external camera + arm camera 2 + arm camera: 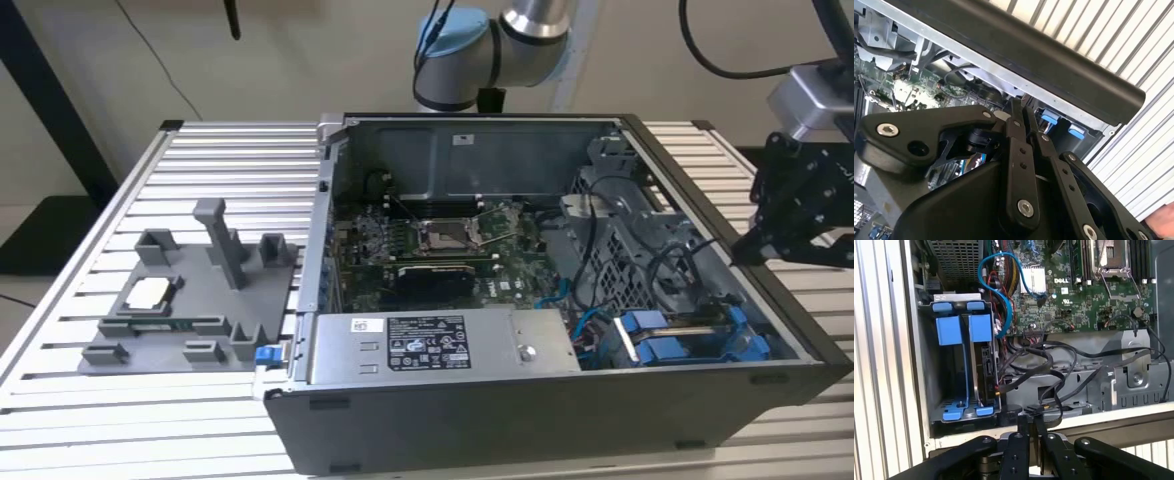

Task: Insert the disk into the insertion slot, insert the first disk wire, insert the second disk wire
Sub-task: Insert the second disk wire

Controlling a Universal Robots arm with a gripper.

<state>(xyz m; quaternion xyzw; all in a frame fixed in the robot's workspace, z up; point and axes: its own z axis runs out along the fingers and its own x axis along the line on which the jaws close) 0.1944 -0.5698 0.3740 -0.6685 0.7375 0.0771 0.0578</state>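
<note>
The disk sits slotted in the bay, lower right of the exterior view. The gripper, fingers pressed together, hovers at the right edge by the wires. I judge this the wire step, demanding fine aim.

Biggest print I see is the black-and-white label on top of the silver power-supply box: rows of marks and small text, too fine for me to read. A small white barcode sticker sits at that box's corner toward the exterior view's left. In the first wrist view the motherboard carries a white maker's logo and tiny white component markings, which I'm not spelling out. On the disk in its blue carrier I can't make out any print.
</note>
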